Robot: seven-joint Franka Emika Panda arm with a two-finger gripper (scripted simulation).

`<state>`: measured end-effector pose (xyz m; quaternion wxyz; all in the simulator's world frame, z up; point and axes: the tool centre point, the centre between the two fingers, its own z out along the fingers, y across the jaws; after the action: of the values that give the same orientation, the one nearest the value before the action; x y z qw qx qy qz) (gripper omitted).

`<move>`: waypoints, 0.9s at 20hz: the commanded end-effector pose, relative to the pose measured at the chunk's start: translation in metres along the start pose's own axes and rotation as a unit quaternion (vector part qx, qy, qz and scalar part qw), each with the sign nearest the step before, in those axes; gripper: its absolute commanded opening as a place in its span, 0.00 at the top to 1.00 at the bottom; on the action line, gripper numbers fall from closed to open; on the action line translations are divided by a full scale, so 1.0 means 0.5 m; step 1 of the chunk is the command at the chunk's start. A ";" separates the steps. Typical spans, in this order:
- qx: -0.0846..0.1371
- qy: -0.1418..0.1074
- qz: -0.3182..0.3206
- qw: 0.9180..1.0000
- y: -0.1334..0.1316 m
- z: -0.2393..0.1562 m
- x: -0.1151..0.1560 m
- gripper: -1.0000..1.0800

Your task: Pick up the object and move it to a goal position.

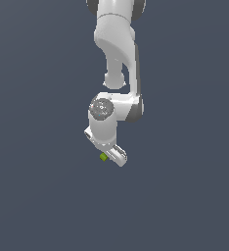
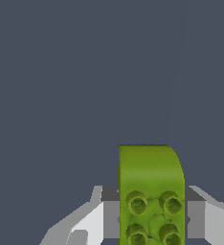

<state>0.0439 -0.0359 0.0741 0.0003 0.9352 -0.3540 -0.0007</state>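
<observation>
The gripper (image 1: 108, 156) was closed on the block (image 1: 103, 157), or so the wrist view suggested: the grey fingers (image 2: 110, 210) stood hard against both long sides of the block (image 2: 151, 194), with no gap showing on either side. I judged that a firm hold, though the contact faces themselves were hidden behind the block.

The block was a small lime-green brick with round studs on its upper face (four were in sight, with the lower edge cut off by the picture). Its long axis ran straight out from between the fingers, upward in the wrist view, and the far end stuck out well past the fingertips. In the exterior view it showed only as a green speck at the lower tip of the hand, toward that view's left side of the fingers.

That was the relation the coming move seemed to turn on: the block lay inside the gripper, not beside or below it, so carrying looked like the step in hand rather than reaching.

No tabletop edge or corner showed in either picture, only an even dark grey-blue ground, so the block could not be placed against one, nor could I tell whether it rested on the surface or hung clear. No goal marker was visible. No container was in sight either. The arm (image 1: 117, 54) came down from the top of the exterior view.
</observation>
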 end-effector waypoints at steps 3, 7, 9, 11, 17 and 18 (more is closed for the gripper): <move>0.001 0.000 -0.001 1.000 -0.053 -0.083 -0.055 1.00; 0.000 0.001 0.000 1.000 -0.101 -0.158 -0.104 1.00; 0.000 0.001 0.000 1.000 -0.124 -0.195 -0.129 1.00; 0.000 0.001 0.000 1.000 -0.148 -0.232 -0.153 1.00; 0.000 0.001 0.000 1.000 -0.219 -0.342 -0.224 1.00; 0.000 0.001 0.000 1.000 -0.231 -0.360 -0.235 1.00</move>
<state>0.0338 0.1162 0.2404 0.0004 0.9353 -0.3537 0.0005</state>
